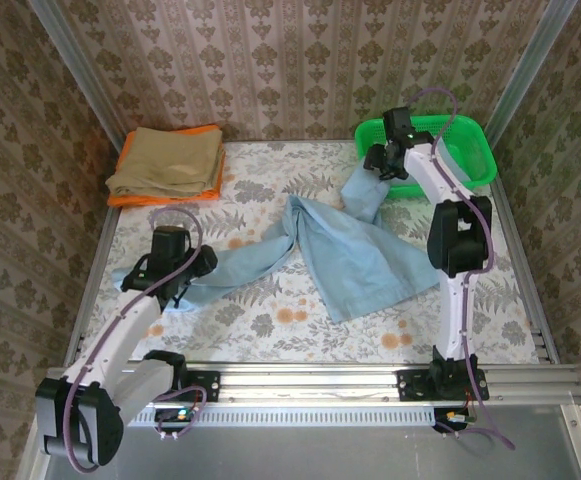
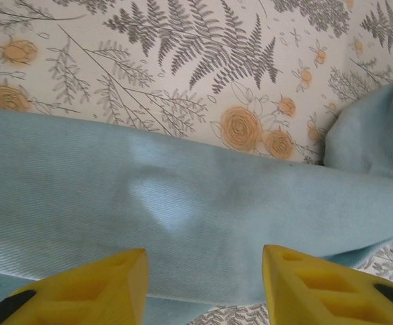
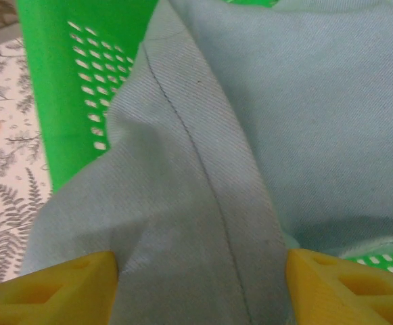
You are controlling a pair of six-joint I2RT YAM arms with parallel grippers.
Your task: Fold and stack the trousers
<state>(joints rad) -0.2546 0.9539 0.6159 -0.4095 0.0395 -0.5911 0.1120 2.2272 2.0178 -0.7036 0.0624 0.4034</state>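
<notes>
The light sky-blue soft trousers (image 1: 340,250) sprawl unfolded across the floral surface (image 1: 270,325), one end draped on the green plastic basket (image 1: 475,150). The left claw (image 2: 203,261) hangs released over a leg. The right claw (image 3: 201,264), spread wide, straddles the draped end, probably to pull it clear.

place: robot lab booth | evidence: aluminium rail (image 1: 370,375), wallpapered panel walls (image 1: 300,60), floral table cover (image 1: 270,300)

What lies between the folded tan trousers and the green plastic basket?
Nothing; the top view shows bare floral tabletop between folded tan trousers and green plastic basket.
</notes>
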